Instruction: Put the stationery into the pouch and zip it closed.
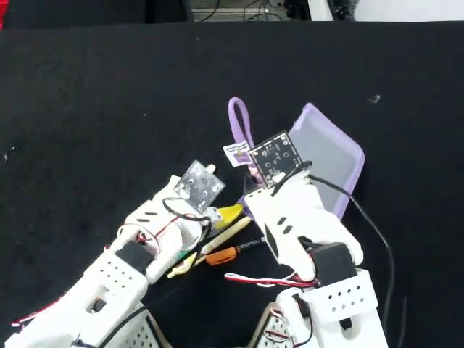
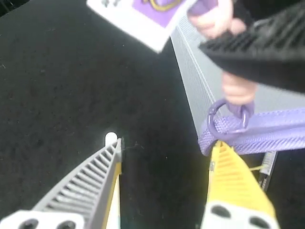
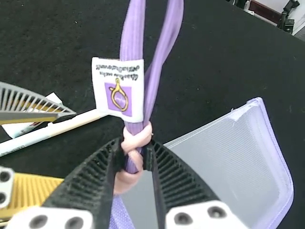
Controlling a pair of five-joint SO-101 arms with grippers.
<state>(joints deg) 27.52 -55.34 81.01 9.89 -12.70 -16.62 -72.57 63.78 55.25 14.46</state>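
The lilac pouch point(image 1: 330, 156) hangs tilted, its zipper end held up off the black table, its clear mesh side point(image 3: 224, 162) up. My right gripper point(image 1: 254, 171) is shut on the pouch's purple strap point(image 3: 143, 57), just below a white tag point(image 3: 118, 87) and over a pink piece point(image 3: 125, 179). My left gripper point(image 2: 167, 145) stands open beside the pouch's zipper end. Its yellow finger point(image 2: 233, 183) sits just under the purple ring point(image 2: 229, 119), and its grey finger point(image 2: 90, 186) is off to the side. A cream pen point(image 1: 228, 230) and an orange pen point(image 1: 221, 255) lie under the left arm.
Both arms crowd the near middle of the table, close together. A black cable point(image 1: 370, 217) runs from the right arm past the pouch. Monitors and cables stand beyond the far edge point(image 1: 239, 20). Bare black cloth point(image 1: 109, 109) spreads to the left and back.
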